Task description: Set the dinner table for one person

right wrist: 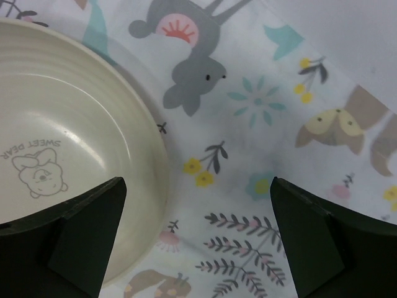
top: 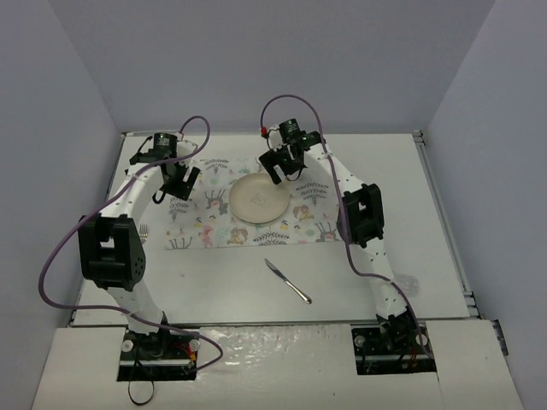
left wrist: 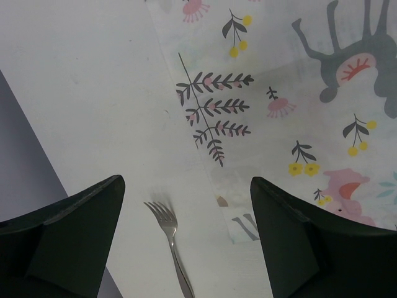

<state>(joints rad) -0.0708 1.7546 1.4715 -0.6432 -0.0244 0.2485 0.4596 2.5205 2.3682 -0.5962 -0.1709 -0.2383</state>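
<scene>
The off-white dinner table [top: 367, 282] carries a printed cloth mat [top: 312, 224] with a cream plate [top: 259, 197] on its middle. A metal fork [top: 144, 230] lies on the table left of the mat and shows in the left wrist view [left wrist: 170, 239]. A metal knife [top: 287, 281] lies on the table in front of the mat. My left gripper [top: 178, 181] is open and empty above the mat's left end [left wrist: 279, 105]. My right gripper [top: 286, 167] is open and empty above the plate's far right rim [right wrist: 74, 155].
Grey walls enclose the table on the left, back and right. Purple cables loop from both arms. A small clear item [top: 408, 284] lies by the right arm's lower link.
</scene>
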